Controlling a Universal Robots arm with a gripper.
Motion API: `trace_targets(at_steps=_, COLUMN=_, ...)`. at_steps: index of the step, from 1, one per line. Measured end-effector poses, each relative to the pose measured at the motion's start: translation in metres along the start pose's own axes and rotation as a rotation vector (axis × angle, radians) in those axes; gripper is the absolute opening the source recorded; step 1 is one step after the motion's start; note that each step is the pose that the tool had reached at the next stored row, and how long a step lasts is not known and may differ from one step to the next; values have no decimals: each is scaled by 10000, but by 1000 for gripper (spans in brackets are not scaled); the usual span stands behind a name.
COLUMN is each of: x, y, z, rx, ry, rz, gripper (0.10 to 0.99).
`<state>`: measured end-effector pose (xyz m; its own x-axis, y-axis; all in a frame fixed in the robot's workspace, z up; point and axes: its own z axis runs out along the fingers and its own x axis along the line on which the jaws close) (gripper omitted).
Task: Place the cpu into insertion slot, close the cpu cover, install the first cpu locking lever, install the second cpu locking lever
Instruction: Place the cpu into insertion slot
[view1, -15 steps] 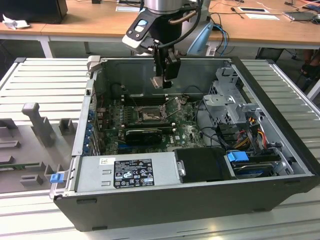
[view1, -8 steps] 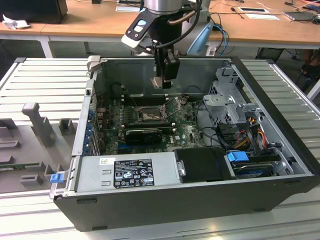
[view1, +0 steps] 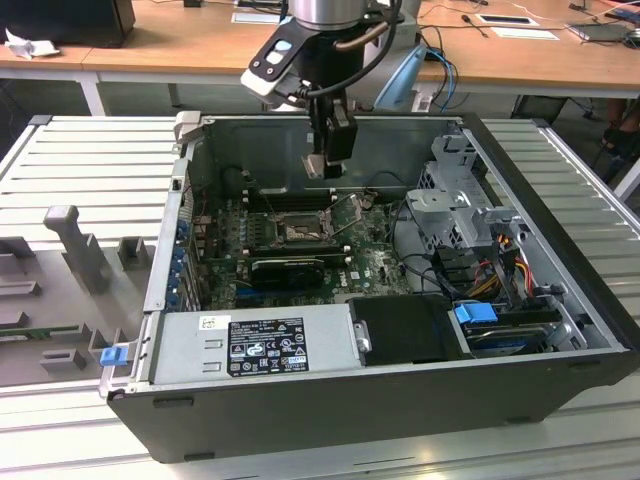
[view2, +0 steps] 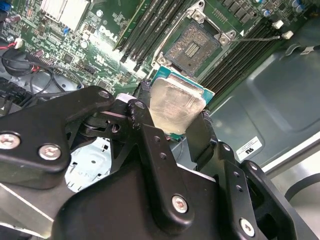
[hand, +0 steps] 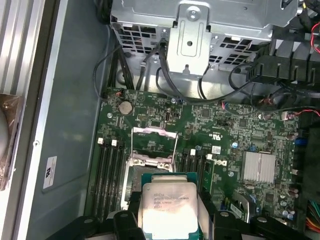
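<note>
The claw (view2: 176, 114) pinches the cpu (view2: 172, 97) by two edges above the open insertion slot (view2: 192, 45) inside the computer case (view1: 380, 400); clean seating likely demands squaring it up and lowering it flat.

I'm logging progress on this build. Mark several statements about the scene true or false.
1. The gripper is shut on the cpu. True.
2. The cpu already sits in the insertion slot. False: the slot is empty and the cpu is held above the board.
3. The computer case lies open with the motherboard exposed. True.
4. The cpu cover is closed over the slot. False: it stands swung open, and the slot's contacts lie uncovered.
</note>
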<state>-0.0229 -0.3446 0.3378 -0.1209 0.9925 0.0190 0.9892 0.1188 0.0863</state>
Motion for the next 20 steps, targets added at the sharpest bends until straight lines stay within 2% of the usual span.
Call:
trace_targets(at_steps=5, x=-1, y=-3, z=34, rx=-3, ry=-15, rz=169, gripper=525)
trace_targets(at_steps=13, x=-3, y=-14, z=153, rx=-3, ry=-16, rz=180, gripper=525)
trace_targets(at_steps=20, x=-4, y=-18, z=202, rx=1, ry=-17, rz=201, gripper=525)
